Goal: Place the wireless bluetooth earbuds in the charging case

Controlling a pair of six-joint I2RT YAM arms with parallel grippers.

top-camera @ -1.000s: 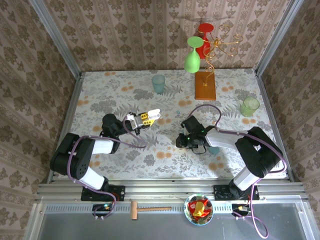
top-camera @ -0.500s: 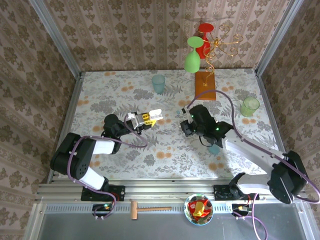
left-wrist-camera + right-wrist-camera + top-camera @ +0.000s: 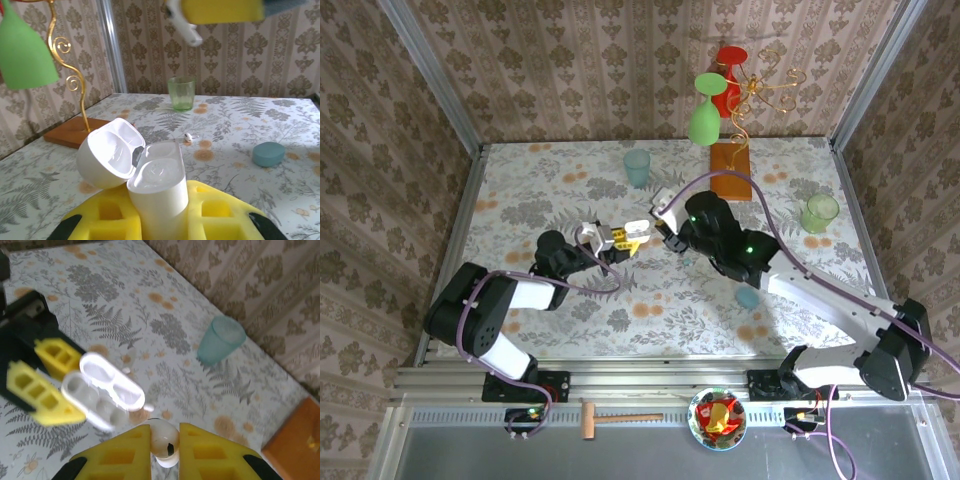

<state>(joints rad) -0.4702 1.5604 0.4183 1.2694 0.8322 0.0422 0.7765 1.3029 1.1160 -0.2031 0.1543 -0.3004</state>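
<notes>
The white charging case [image 3: 160,186] stands upright with its lid [image 3: 106,159] hinged open to the left, and my left gripper [image 3: 160,222] is shut on its body. From above, the case [image 3: 634,232] sits just left of table centre. My right gripper [image 3: 165,452] is shut on one white earbud [image 3: 163,440] and hovers right beside and above the open case [image 3: 98,399]. In the top view the right gripper [image 3: 664,234] nearly touches the case. The left wrist view has that held earbud [image 3: 186,29] overhead. Another white earbud [image 3: 188,136] lies on the table.
A teal cup [image 3: 637,167] stands behind the case, a green cup [image 3: 819,212] at the far right. A wooden-based gold stand [image 3: 731,172] carries inverted green and red glasses. A small teal puck [image 3: 748,297] lies under the right arm on the floral table [image 3: 540,190].
My right arm has lifted off the table and swung left and away, bringing the earbud up to the case. My left gripper has edged right with the case.
</notes>
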